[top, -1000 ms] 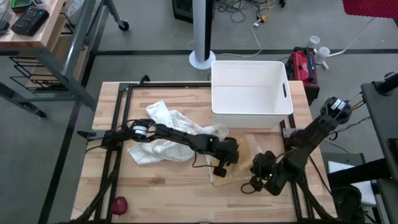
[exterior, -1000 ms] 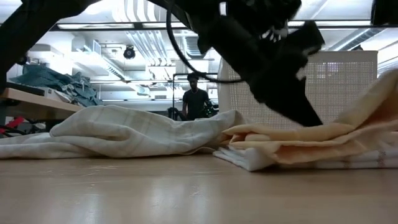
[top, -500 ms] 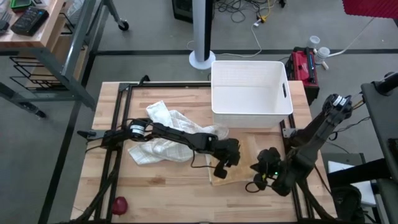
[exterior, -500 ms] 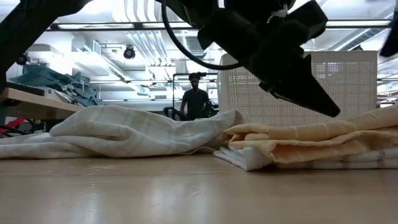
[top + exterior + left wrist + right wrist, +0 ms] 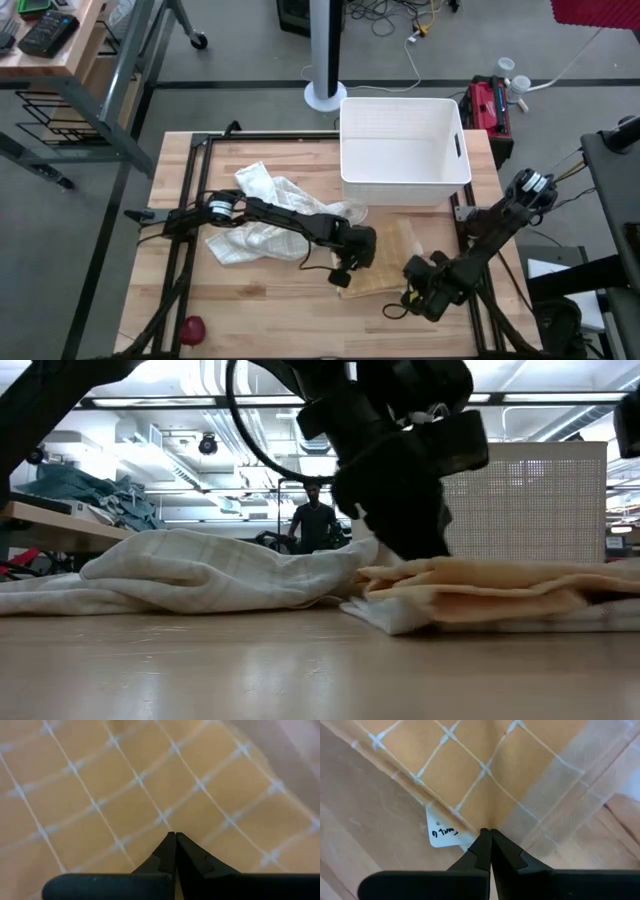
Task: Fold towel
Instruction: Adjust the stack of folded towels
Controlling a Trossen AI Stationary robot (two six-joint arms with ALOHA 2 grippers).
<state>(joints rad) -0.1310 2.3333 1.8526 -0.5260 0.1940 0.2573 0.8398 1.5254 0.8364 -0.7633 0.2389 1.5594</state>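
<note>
The towel point(image 5: 385, 262) is tan with a white grid. It lies folded in several layers on the table's right half, and the low view shows it flat point(image 5: 480, 585). My left gripper point(image 5: 348, 268) is shut and stands over the towel's left end point(image 5: 400, 555). My right gripper point(image 5: 412, 292) is shut at the towel's near right corner, beside a white tag point(image 5: 442, 831) with handwriting. A second, white towel point(image 5: 265, 215) lies crumpled to the left, its edge against the tan one. My left gripper sets its shut fingertips point(image 5: 175, 840) on the towel's top layer point(image 5: 165, 820) near its left end, slanting steeply down from the left. The towel lies flat on the table under them. My right gripper pinches the towel's corner point(image 5: 480, 820) at its fingertips, pointing steeply down. How many layers it has, I cannot tell. The corner lies low, at the table.
A white basket point(image 5: 405, 150) stands at the far right of the table. A small red thing point(image 5: 190, 328) lies at the near left corner. Bare wood shows along the near edge. A person point(image 5: 315, 515) stands in the room far behind.
My right gripper has come down toward the near edge with the towel's right part, which was raised and now lies flat on the layers below. My left gripper has slid toward the table's left along the towel and tipped steeper.
</note>
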